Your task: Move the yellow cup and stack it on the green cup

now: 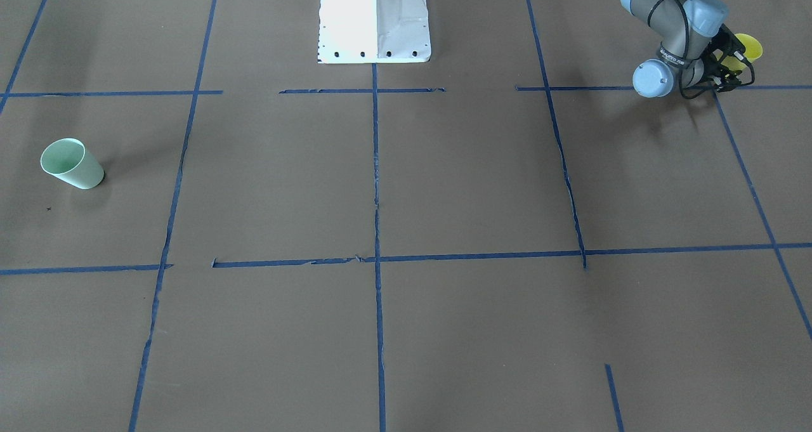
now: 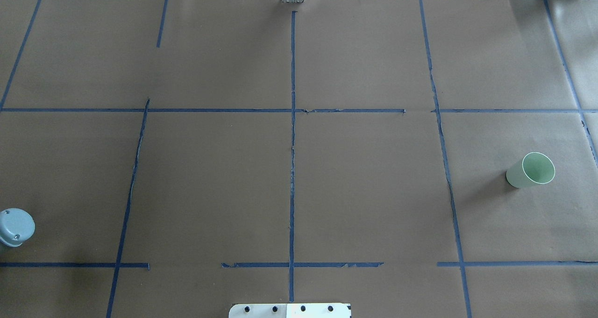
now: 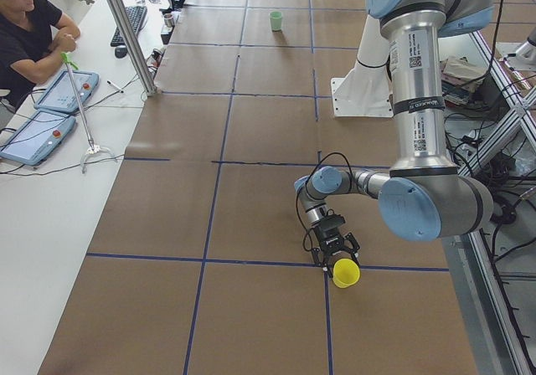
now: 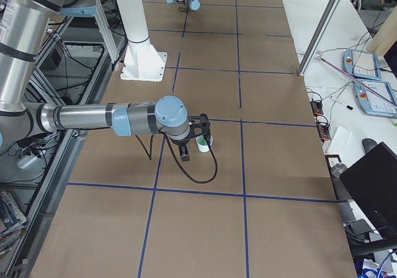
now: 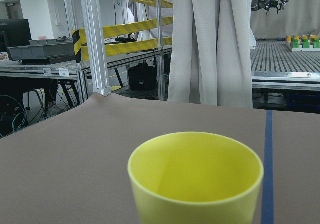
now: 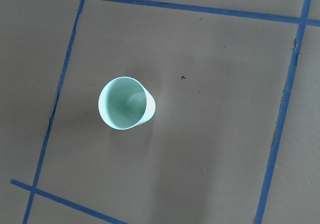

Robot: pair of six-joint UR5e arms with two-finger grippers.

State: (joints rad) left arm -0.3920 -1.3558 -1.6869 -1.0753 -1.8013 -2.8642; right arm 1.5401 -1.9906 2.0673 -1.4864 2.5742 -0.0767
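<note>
The yellow cup (image 1: 750, 47) stands upright at the robot's far left, near its side of the table. My left gripper (image 1: 736, 61) reaches it level with the table, black fingers on either side. I cannot tell whether they press on it. The cup fills the lower left wrist view (image 5: 195, 179) and shows in the exterior left view (image 3: 346, 273) at the gripper (image 3: 337, 259). The green cup (image 2: 531, 170) stands upright and alone at the far right, and appears from above in the right wrist view (image 6: 125, 103). My right gripper (image 4: 196, 140) shows only in the exterior right view, over the green cup (image 4: 204, 144). It is open.
Brown paper covers the table (image 2: 373, 192), marked with a grid of blue tape lines. The robot's white base (image 1: 374, 19) stands at its edge. An operator (image 3: 25, 32) sits at a side desk with tablets (image 3: 63, 90). The left arm's wrist (image 2: 15, 226) juts in at the overhead view's left.
</note>
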